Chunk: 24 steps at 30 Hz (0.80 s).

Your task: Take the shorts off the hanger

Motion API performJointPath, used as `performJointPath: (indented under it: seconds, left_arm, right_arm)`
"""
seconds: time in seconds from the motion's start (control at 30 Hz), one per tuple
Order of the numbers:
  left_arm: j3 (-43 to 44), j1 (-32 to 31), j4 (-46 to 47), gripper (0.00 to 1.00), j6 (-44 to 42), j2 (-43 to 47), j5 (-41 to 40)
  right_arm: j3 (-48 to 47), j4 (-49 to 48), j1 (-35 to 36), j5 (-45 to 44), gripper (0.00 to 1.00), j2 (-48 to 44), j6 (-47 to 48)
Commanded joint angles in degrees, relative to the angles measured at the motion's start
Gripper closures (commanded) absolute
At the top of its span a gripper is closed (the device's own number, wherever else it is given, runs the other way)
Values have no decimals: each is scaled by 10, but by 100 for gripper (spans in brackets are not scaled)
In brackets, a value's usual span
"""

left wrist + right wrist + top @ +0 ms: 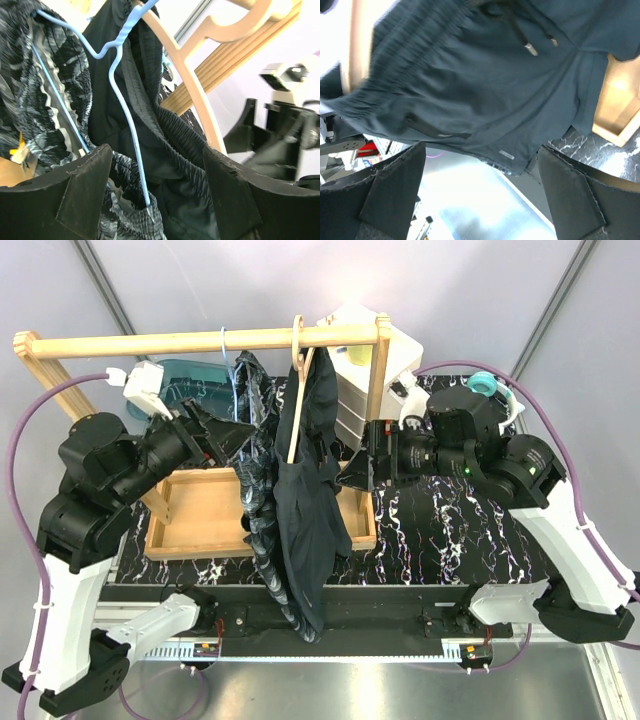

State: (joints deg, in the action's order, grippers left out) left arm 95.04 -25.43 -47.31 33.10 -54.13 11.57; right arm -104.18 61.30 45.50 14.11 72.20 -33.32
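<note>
Dark navy shorts (308,510) hang from a wooden hanger (299,390) on the wooden rail (200,341). Beside them, patterned grey-black shorts (255,455) hang on a light blue wire hanger (122,95). My left gripper (222,435) is open at the patterned shorts. My right gripper (352,468) is open just right of the navy shorts (485,95), which fill its view above the jaws without touching them. The wooden hanger also shows in the left wrist view (195,95).
A wooden tray (205,515) lies on the marble-patterned mat under the rack. A teal bin (195,380) and a white box (350,350) stand behind the rail. The rack's right post (378,370) is close to my right gripper.
</note>
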Motion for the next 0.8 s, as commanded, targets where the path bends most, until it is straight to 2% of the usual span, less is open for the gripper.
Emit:
performJointPath:
  seconds: [0.0, 0.1, 0.2, 0.3, 0.4, 0.47, 0.53, 0.6, 0.67, 0.7, 0.77]
  left_arm:
    - [-14, 2, 37, 28, 20, -5, 13]
    - [-25, 2, 36, 32, 28, -2, -1]
    - [-38, 3, 39, 38, 36, 3, -11]
    - [-52, 3, 48, 44, 44, 10, -15]
    - [-60, 3, 56, 47, 54, 18, -16]
    - [-67, 3, 64, 49, 57, 24, -20]
    - [-72, 4, 67, 52, 58, 29, -23]
    - [-74, 3, 68, 59, 59, 32, -23]
    - [-76, 3, 69, 64, 59, 31, -22]
    - [-74, 3, 70, 72, 58, 31, -18]
    - [-73, 4, 71, 76, 58, 31, -18]
  right_arm:
    - [-63, 11, 63, -85, 0, 22, -17]
    - [-135, 47, 103, -130, 0, 59, -15]
    - [-253, 96, 130, -174, 0, 116, -3]
    - [-457, 143, 155, -182, 0, 214, 11]
    - [-564, 151, 165, -162, 0, 270, 14]
    - [-560, 112, 167, -144, 0, 273, 12]
    - [-513, 73, 170, -125, 2, 257, 16]
    - [-483, 24, 179, -122, 3, 243, 20]
    - [-484, 2, 184, -128, 4, 245, 30]
    - [-496, 1, 185, -130, 4, 253, 32]
    - [-510, -5, 186, -124, 5, 264, 39]
